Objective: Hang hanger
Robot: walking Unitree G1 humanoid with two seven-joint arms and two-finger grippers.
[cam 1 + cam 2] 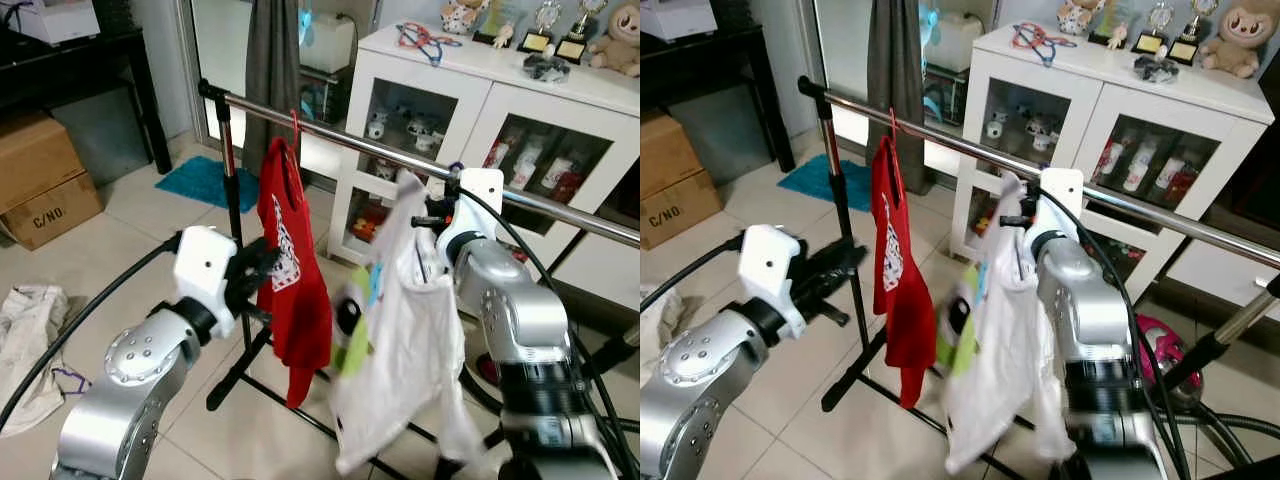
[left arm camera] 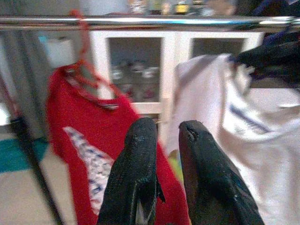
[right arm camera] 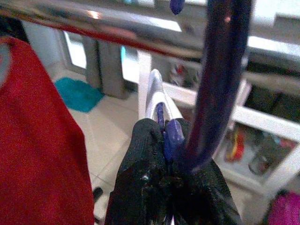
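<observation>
Hanger (image 3: 220,79) with the white shirt (image 1: 400,350) is in my right gripper (image 3: 171,140), raised up to the chrome rail (image 1: 380,150) of the clothes rack. My two black fingers are closed tight on the blue neck of the hanger, just under its hook. From my right wrist view the hook rises in front of the rail and its tip seems to reach above it, but I cannot tell if it is already over the bar or only beside it.

I judge the step in hand is the hooking itself. The next move asks me to lift a little, bring the hook over the bar, then lower until the rail carries the weight, and only after this to let go. If I release too early, the shirt will fall on the tiled floor (image 1: 130,230).

The hanger is dark blue and thin, probably plastic, and it looks smooth. The white shirt hangs down long and loose from it, with some green and black print near the front, so it may swing.

My left gripper (image 2: 168,178) waits lower, near the red shirt (image 1: 295,280) that hangs on a red hanger (image 1: 292,150) on the same rail. Its fingers are nearly together, with a narrow gap, and hold nothing.
</observation>
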